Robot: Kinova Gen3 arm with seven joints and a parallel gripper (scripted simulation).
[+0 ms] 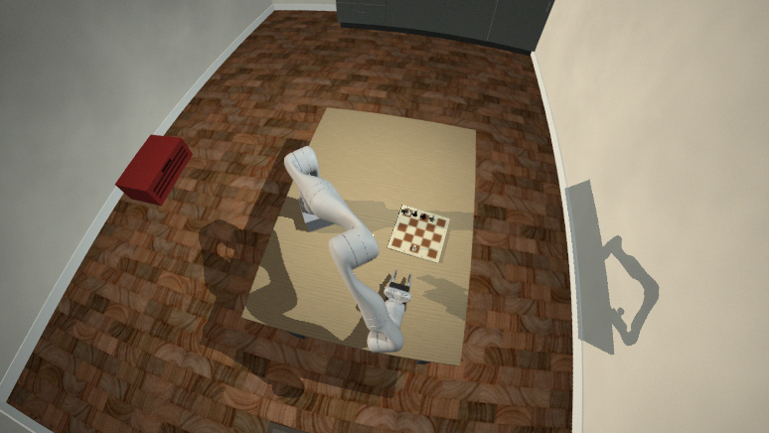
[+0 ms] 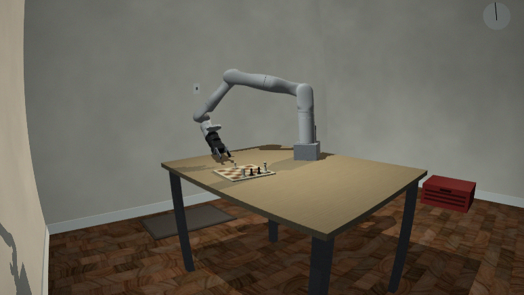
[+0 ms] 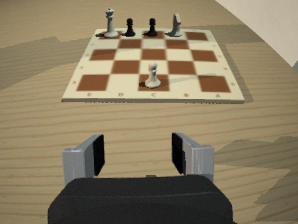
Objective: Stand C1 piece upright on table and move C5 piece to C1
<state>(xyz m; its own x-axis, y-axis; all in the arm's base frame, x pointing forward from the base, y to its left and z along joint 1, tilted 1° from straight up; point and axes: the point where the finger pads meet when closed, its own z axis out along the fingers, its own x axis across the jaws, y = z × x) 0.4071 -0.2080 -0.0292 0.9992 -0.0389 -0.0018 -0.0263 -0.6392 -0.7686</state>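
A white pawn (image 1: 414, 247) (image 2: 235, 165) (image 3: 153, 77) stands upright on the C square of the board's near row in the wrist view. A black pawn (image 1: 423, 216) (image 2: 251, 172) (image 3: 152, 27) stands upright on the C square of the far row. The board (image 1: 424, 241) (image 3: 195, 97) shows letters E to A from left to right along its near edge in the wrist view; the digits are too small to read. My gripper (image 1: 402, 273) (image 2: 225, 157) (image 3: 137, 148) is open and empty, tilted above the table, off the board's edge beside the white pawn.
In the far row, a white king (image 2: 265, 167) (image 3: 110, 24) stands on E, another black pawn (image 2: 258, 170) (image 3: 130, 27) on D, and a white knight (image 2: 243, 172) (image 3: 175, 25) on B. The arm's base (image 2: 307, 151) stands on the table (image 1: 403, 161).
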